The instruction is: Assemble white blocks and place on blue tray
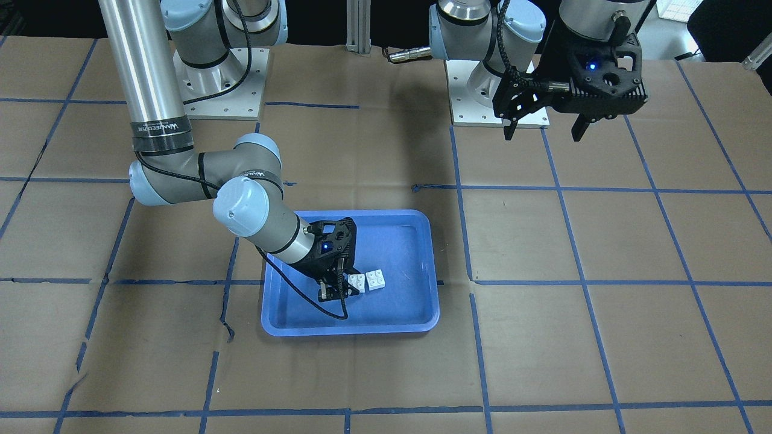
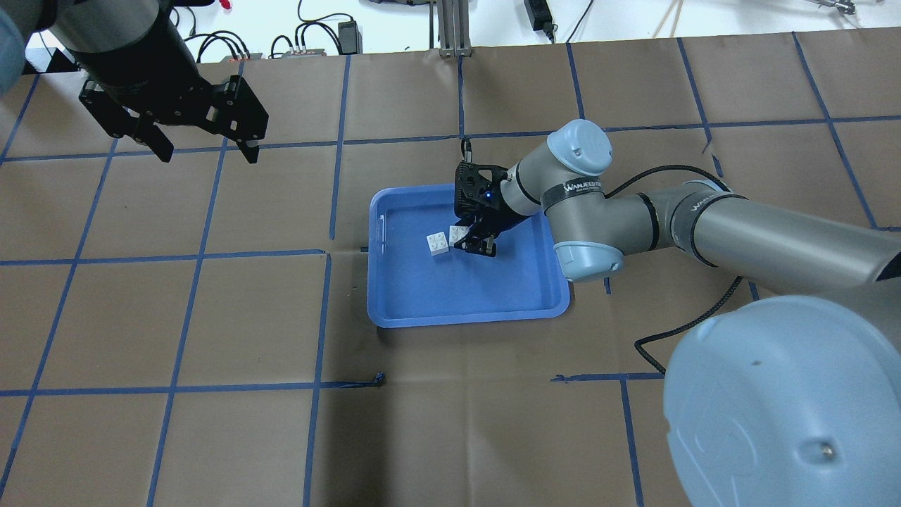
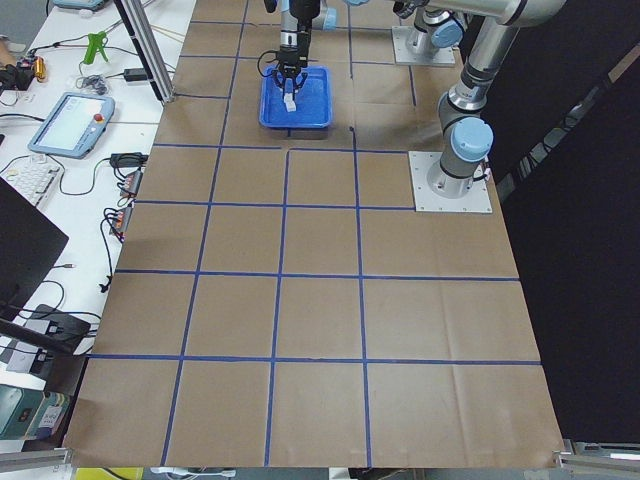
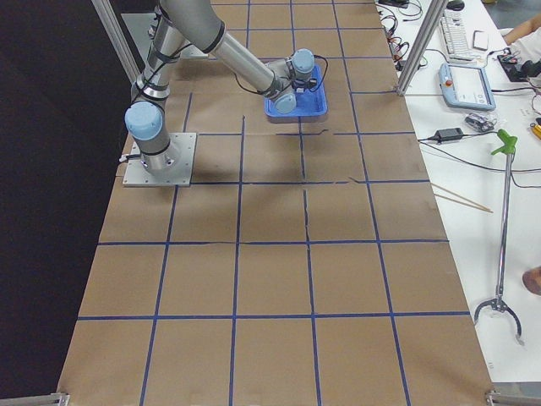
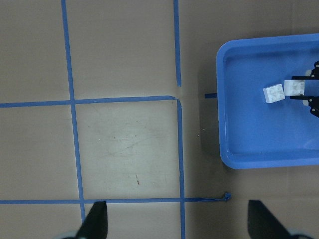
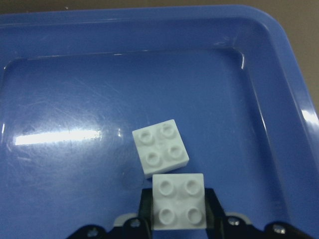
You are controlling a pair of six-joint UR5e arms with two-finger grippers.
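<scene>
The blue tray [image 1: 350, 328] lies mid-table. Two white blocks are inside it, side by side and not joined. My right gripper [image 1: 338, 290] reaches down into the tray and is shut on one white block [image 6: 178, 201], one finger [image 6: 144, 209] on each side of it. The other white block [image 6: 160, 147] lies loose on the tray floor, studs up, right beside the held one. In the overhead view the held block [image 2: 458, 234] and the loose block [image 2: 437, 243] almost touch. My left gripper [image 2: 208, 151] is open and empty, high above the table, far from the tray.
The table is covered in brown paper with a blue tape grid [image 2: 324, 317]. The arm bases [image 1: 217, 84] stand at the robot's edge. The tray also shows in the left wrist view [image 5: 269, 162], off to its right, with bare paper around it.
</scene>
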